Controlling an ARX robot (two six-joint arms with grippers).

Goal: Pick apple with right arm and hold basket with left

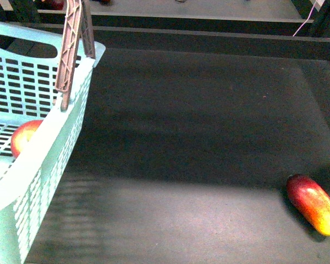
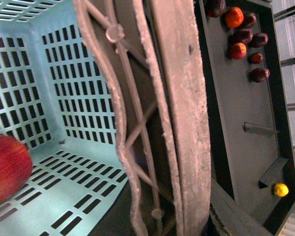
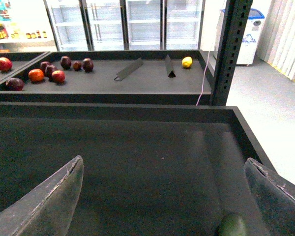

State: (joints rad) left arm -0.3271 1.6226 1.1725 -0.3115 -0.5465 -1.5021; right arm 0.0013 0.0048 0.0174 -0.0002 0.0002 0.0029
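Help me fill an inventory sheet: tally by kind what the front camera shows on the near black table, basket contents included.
basket: 1
apple: 1, inside the basket
elongated red-and-yellow fruit: 1
Total: 3
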